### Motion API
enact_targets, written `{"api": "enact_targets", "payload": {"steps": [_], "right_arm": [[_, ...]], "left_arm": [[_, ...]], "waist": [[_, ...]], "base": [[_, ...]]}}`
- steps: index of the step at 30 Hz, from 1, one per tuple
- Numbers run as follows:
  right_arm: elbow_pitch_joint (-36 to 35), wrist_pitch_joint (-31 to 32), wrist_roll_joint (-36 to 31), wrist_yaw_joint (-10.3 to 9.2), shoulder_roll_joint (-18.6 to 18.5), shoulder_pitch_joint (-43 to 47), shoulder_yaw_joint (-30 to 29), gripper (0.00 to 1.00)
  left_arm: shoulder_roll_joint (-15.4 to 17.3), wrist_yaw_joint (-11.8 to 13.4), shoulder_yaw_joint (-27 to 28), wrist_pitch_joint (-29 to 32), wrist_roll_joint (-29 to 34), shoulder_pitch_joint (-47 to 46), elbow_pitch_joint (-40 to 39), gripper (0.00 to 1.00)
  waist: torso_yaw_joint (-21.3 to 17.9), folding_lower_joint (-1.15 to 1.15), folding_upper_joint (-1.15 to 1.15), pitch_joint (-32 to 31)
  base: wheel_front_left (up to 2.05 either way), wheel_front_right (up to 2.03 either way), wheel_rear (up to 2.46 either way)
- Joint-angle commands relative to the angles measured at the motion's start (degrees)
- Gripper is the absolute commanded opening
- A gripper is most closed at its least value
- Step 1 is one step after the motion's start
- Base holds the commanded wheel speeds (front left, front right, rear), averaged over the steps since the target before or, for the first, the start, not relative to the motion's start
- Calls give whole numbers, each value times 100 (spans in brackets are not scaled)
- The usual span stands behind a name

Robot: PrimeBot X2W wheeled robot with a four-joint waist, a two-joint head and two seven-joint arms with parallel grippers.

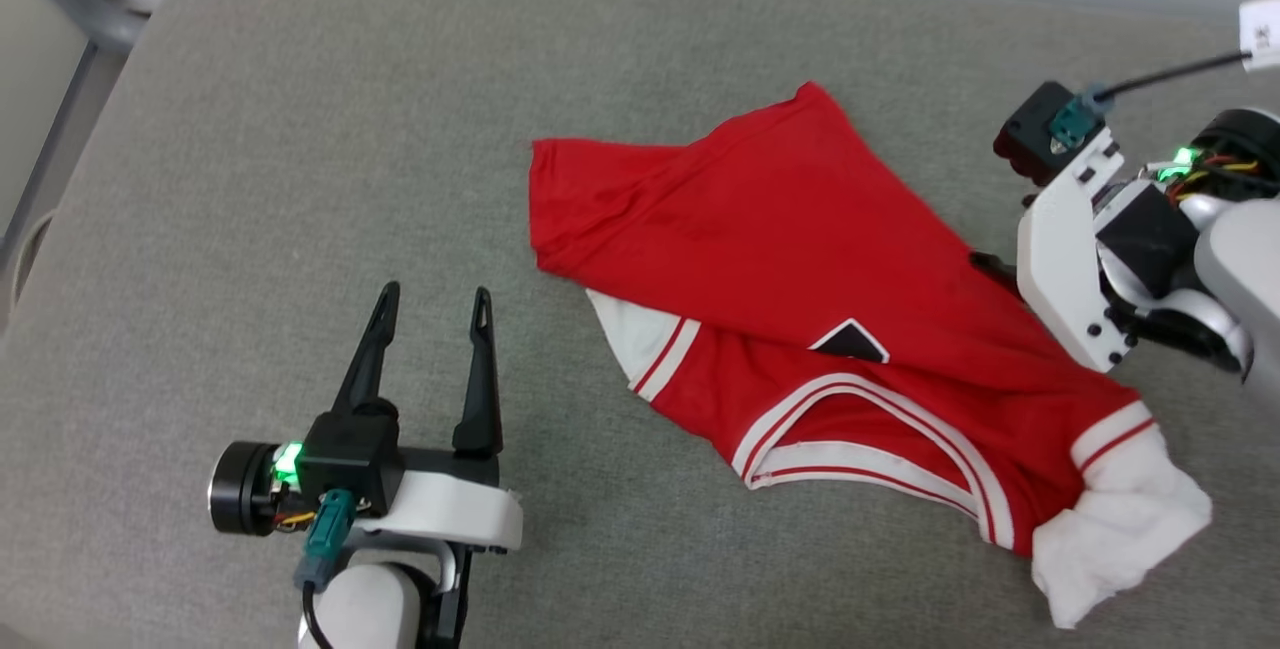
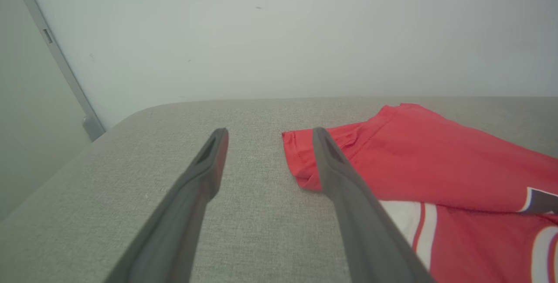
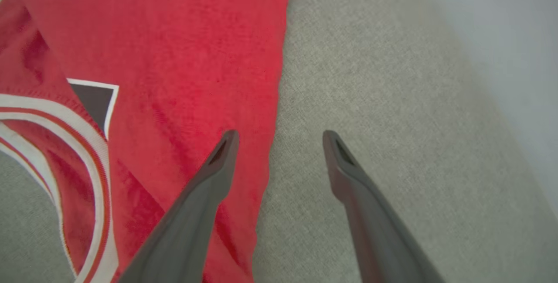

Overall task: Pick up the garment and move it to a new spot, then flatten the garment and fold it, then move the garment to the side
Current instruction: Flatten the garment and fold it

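Right gripper (image 3: 279,137) angles downward, jaws spread over garment (image 3: 183,47) edge.

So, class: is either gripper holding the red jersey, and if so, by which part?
Nothing is held. The left gripper stands open beside the jersey; the right gripper is open over its edge.

Soft, even, bright light; shadows faint. The left fingers (image 2: 187,204) blur near the lens; beyond their tips everything looks sharper.
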Motion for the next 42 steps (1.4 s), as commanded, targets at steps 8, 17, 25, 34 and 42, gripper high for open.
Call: {"api": "enact_targets", "payload": {"steps": [8, 17, 25, 34, 42], "right_arm": [[671, 235, 441, -6, 141, -422, 781, 100], [1027, -131, 400, -2, 202, 103, 1254, 37], [916, -1825, 657, -5, 184, -296, 983, 0], [1119, -3508, 1279, -6, -213, 310, 304, 0], [1803, -4371, 1637, -6, -575, 1219, -307, 0]], "left_arm": [[-24, 139, -237, -15, -232, -330, -70, 100], [-26, 263, -317, -15, -326, -374, -49, 100], [-24, 226, -219, -15, -267, -250, 48, 100], [-24, 136, -102, -15, -183, 7, 119, 100], [-24, 58, 7, -15, -122, 254, 158, 100]], "waist": [[477, -1, 0, 582], [522, -1, 0, 648], [272, -1, 0, 270], [64, -1, 0, -164], [-79, -1, 0, -397]], "base": [[0, 0, 0], [0, 0, 0], [0, 0, 0], [0, 0, 0], [0, 0, 0]]}}
